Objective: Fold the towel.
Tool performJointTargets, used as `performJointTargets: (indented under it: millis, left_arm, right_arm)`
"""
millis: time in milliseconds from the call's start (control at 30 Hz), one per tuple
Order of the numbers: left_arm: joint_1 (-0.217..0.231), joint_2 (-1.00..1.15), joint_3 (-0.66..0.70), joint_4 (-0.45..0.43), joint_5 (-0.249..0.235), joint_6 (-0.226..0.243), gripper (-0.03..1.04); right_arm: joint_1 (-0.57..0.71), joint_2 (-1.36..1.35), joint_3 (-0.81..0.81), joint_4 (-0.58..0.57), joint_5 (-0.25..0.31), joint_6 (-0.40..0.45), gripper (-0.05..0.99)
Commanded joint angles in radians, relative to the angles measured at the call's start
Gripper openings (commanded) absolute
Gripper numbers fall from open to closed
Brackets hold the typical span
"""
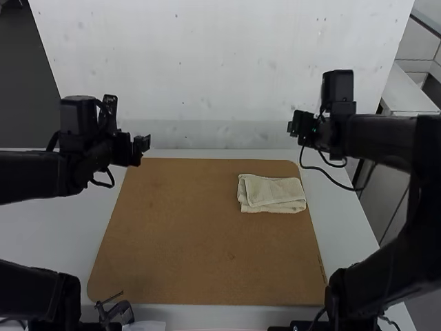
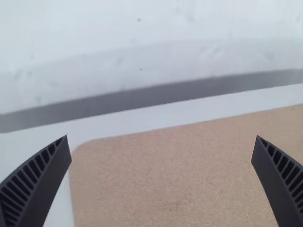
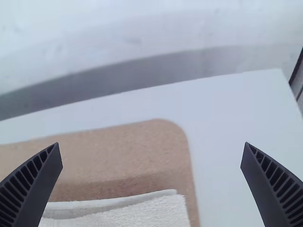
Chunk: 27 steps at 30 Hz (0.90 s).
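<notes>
Two tapered, ribbed black fingers stand nearest the lens in each wrist view, and both pairs are spread wide with bare space between them: the left gripper is open, and so is the right gripper. In the high view each hangs over the far part of the table, one per arm, with thin black cable looping off the right arm. One cream towel lies flat on the right half of the board, toward its far edge, folded into a compact, roughly rectangular stack of layers; its pile looks nubby, with a smoother strip along one edge. That single brown board, finely speckled and round-cornered, rests on one smooth white table. Near the table's close edge sits one small dark clamp-like piece.
</notes>
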Motion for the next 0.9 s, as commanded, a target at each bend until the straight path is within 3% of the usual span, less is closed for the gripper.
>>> performJointTargets:
  millis: [0, 100, 233, 367, 667, 867]
  left_arm:
    - [0.053, -0.097, 0.005, -0.028, -0.010, 0.080, 0.98]
    - [0.074, -0.155, 0.037, -0.130, -0.023, 0.080, 0.98]
    - [0.067, -0.273, 0.046, -0.205, -0.045, 0.077, 0.98]
    - [0.033, -0.362, 0.049, -0.264, -0.117, 0.069, 0.98]
    - [-0.030, -0.592, 0.055, -0.379, -0.203, 0.060, 0.98]
    - [-0.031, -0.677, 0.057, -0.445, -0.246, 0.064, 0.98]
  right_arm:
    - [-0.090, -0.133, -0.029, 0.009, -0.089, -0.052, 0.97]
    - [-0.128, -0.232, -0.075, 0.015, -0.108, -0.076, 0.97]
    - [-0.130, -0.399, -0.161, 0.017, -0.111, -0.079, 0.97]
    - [-0.125, -0.549, -0.237, 0.018, -0.114, -0.084, 0.97]
    - [-0.125, -0.753, -0.359, 0.023, -0.237, -0.094, 0.97]
    - [-0.107, -0.837, -0.420, 0.043, -0.281, -0.093, 0.97]
